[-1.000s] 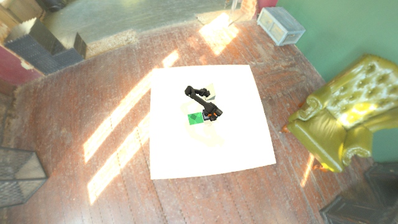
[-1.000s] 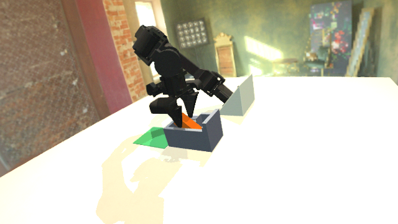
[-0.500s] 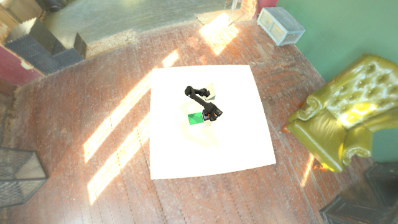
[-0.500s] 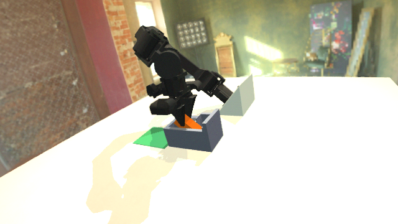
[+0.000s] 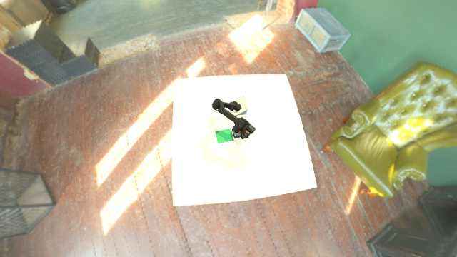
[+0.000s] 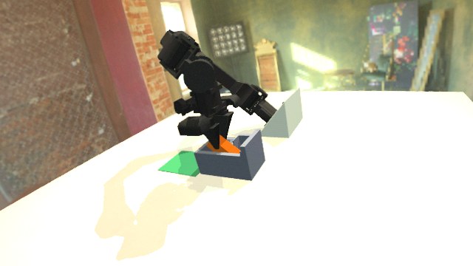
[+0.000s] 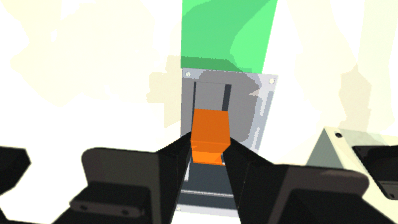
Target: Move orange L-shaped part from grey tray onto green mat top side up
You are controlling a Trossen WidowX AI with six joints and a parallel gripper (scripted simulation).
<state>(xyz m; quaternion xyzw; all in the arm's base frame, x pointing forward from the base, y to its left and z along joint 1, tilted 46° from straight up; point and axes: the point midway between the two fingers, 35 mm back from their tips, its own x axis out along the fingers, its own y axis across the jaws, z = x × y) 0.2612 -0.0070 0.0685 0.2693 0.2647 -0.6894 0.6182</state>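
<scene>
The orange part (image 6: 230, 145) (image 7: 210, 125) is tilted in the grey tray (image 6: 225, 165) (image 7: 250, 82). Its raised end points toward the mat and stands above the tray's rim; its other end is low in the pocket. My gripper (image 6: 220, 142) (image 7: 207, 137) is shut on the orange part, one finger on each side of it. The fingers hide some of its sides, and its low end is partly hidden. The green mat (image 5: 224, 135) (image 6: 181, 160) (image 7: 220, 30) lies flat beside the tray, at its left in the top and exterior views.
A pale grey wedge-shaped block (image 6: 293, 114) (image 7: 320, 152) stands by the arm's base, behind the tray in the exterior view. The tray has a higher wall (image 6: 259, 159) at its end away from the mat. All stand on a white table top (image 5: 278, 160).
</scene>
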